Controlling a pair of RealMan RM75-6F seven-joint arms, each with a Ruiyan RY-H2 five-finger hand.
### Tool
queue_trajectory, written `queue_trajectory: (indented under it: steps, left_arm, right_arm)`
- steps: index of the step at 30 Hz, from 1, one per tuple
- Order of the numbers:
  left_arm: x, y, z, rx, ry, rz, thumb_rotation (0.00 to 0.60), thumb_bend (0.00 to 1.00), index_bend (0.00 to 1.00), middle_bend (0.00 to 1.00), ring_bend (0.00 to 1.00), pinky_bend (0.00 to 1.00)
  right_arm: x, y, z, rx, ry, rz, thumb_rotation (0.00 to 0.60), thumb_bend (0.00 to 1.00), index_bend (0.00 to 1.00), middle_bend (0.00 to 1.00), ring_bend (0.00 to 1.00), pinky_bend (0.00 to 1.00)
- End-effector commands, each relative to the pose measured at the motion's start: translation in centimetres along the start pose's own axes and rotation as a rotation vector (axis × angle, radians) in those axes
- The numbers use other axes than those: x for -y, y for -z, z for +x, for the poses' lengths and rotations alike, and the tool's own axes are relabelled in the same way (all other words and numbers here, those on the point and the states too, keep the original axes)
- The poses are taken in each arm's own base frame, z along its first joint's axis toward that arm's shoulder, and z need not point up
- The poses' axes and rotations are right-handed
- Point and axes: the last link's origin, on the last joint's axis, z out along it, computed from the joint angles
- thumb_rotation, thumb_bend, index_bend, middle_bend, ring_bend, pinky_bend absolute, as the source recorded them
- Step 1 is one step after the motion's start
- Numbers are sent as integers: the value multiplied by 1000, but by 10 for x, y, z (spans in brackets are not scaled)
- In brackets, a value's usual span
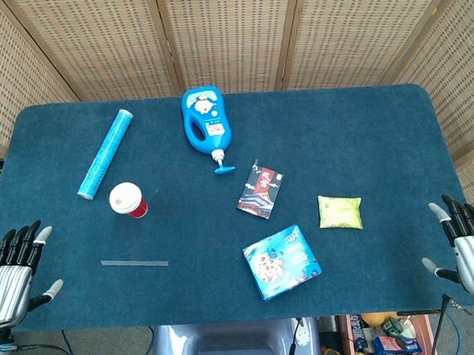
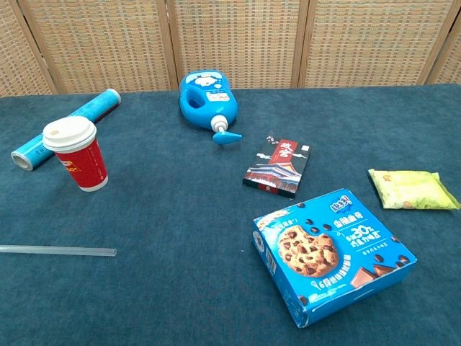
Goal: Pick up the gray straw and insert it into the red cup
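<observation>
Gray straw [image 1: 134,263]: laid flat on the blue table [image 1: 362,131], near the front edge on the left side, crosswise to the robot; untouched by either hand; also seen at the lower left of the chest view [image 2: 57,251].

Red cup [image 1: 128,201]: stood upright with a white lid, just behind the straw and apart from it [image 2: 78,154].

Left hand [image 1: 15,272]: held at the table's front left corner, fingers [image 1: 22,240] spread apart, nothing grasped; well apart from the straw.

Right hand [image 1: 467,249]: held at the front right corner, fingers extended and released, nothing grasped.

Blue tube [image 1: 105,154]: laid diagonally behind the cup, on the left.

Blue pump bottle [image 1: 204,119]: laid on its side at the table's rear centre, nozzle pointed toward the robot.

Dark packet [image 1: 261,189]: laid flat near the centre.

Cookie box [image 1: 282,262]: blue, placed toward the front, right of centre.

Yellow-green pouch [image 1: 340,212]: laid flat to the right of the cookie box.
</observation>
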Motion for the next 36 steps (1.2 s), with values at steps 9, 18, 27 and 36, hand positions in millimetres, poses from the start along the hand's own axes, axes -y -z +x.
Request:
queue_trajectory:
  steps: [9, 18, 27, 36]
  left_arm:
    - [-7, -1, -13, 80, 7, -58, 600, 206, 0, 0, 0, 0]
    - [-41, -38, -59, 363, 126, -212, 600, 206, 28, 0, 0, 0]
    - [-70, -76, -96, 496, 214, -161, 600, 287, 335, 0, 0, 0]
    - [-89, -90, -111, 452, 232, -100, 600, 341, 352, 0, 0, 0]
  right_arm:
    - [0, -1, 1, 4, -6, 0, 600, 0, 0, 0, 0, 0]
    - [-1, -2, -1, 19, -6, -5, 600, 0, 0, 0, 0, 0]
    - [-2, -3, -2, 30, -11, -8, 600, 0, 0, 0, 0, 0]
    - [-1, -3, -4, 42, -11, 1, 600, 0, 0, 0, 0, 0]
